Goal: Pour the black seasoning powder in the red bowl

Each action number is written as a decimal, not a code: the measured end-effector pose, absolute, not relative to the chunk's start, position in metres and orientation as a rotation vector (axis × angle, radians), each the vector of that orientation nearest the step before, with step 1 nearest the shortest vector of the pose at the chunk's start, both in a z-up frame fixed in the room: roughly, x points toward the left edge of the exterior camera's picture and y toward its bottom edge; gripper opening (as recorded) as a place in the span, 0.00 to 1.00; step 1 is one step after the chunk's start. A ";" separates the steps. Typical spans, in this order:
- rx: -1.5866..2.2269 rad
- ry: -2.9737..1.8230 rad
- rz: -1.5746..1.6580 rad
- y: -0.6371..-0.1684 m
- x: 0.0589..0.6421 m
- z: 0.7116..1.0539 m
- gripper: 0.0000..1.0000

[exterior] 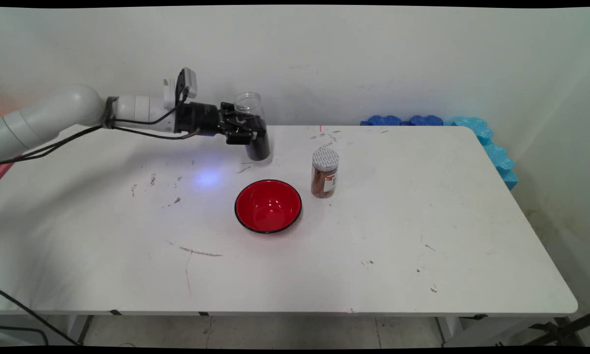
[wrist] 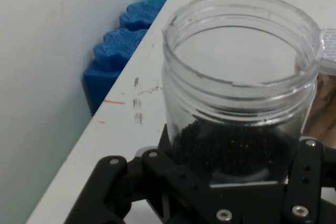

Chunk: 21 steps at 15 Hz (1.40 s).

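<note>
While the arm is reaching in horizontally from the left, the gripper (exterior: 245, 132) is pinching an open clear plastic jar (exterior: 253, 127), its two fingers closing on the jar's sides. The jar is sitting upright near the far edge of the white table (exterior: 422, 236), lidless and partly filled with small dark grains (wrist: 231, 148); whether its base is touching the table cannot be told. A red bowl (exterior: 268, 205) is lying nearer the camera, and a lidded jar of brown powder (exterior: 324, 173) is standing to its right, with blue foam blocks (exterior: 491, 145) lining the table's far right corner.
</note>
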State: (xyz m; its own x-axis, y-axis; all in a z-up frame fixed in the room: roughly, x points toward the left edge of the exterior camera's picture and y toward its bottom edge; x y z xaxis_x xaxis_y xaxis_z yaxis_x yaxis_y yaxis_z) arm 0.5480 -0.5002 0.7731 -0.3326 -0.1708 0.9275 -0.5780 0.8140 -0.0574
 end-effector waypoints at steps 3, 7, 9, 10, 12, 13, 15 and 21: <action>0.536 -1.894 0.502 -0.497 0.544 0.776 0.00; 0.478 -1.906 0.555 -0.492 0.537 0.779 0.00; 0.439 -1.921 0.580 -0.489 0.534 0.780 0.00; 0.419 -1.929 0.591 -0.487 0.532 0.781 0.00; 0.375 -1.945 0.612 -0.483 0.529 0.781 0.00; 0.356 -1.951 0.620 -0.481 0.527 0.781 0.00; 0.316 -1.963 0.635 -0.477 0.524 0.782 0.00; 0.219 -1.994 0.670 -0.465 0.518 0.782 0.00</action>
State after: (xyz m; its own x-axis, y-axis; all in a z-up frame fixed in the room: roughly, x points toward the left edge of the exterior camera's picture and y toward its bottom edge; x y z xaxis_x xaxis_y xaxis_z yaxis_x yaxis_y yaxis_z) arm 0.5183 -0.4654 0.7822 -0.5013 0.1229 0.8565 -0.4194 0.8313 -0.3648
